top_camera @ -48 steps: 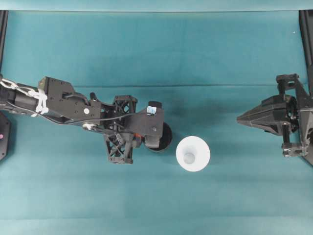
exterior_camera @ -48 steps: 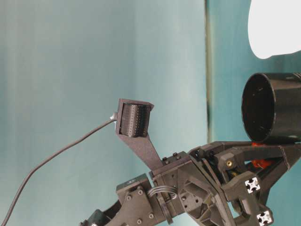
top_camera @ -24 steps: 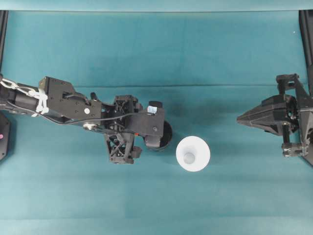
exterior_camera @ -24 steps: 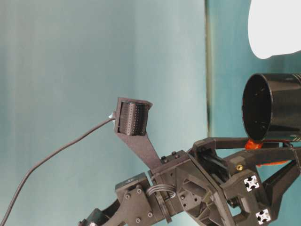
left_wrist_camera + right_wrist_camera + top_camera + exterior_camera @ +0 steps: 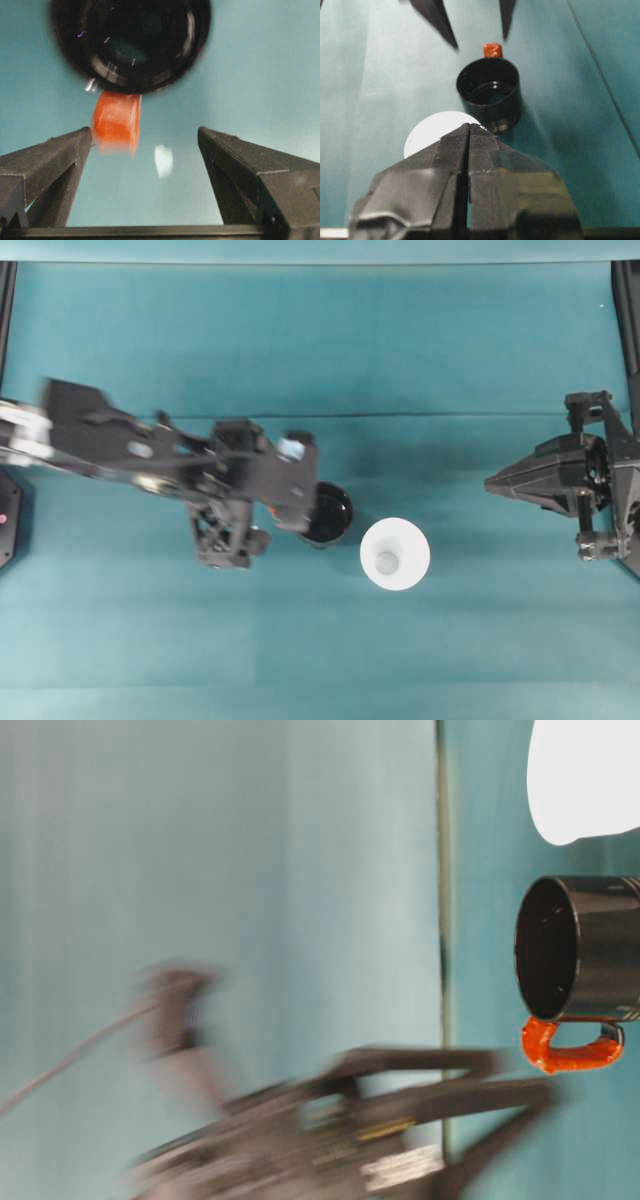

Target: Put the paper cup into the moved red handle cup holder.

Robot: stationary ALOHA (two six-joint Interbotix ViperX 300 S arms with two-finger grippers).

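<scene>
Teal cloth (image 5: pixel 320 340) with one crease, over the whole table.

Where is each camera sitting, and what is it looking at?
Overhead: above, looking down on both arms, the paper cup and the red handle cup holder.
Table-level: low and sideways, facing the holder's mouth, with the blurred left arm.
Left wrist: behind the open left gripper, facing the holder.
Right wrist: behind the shut right gripper, facing cup and holder.
All four share the holder.
</scene>
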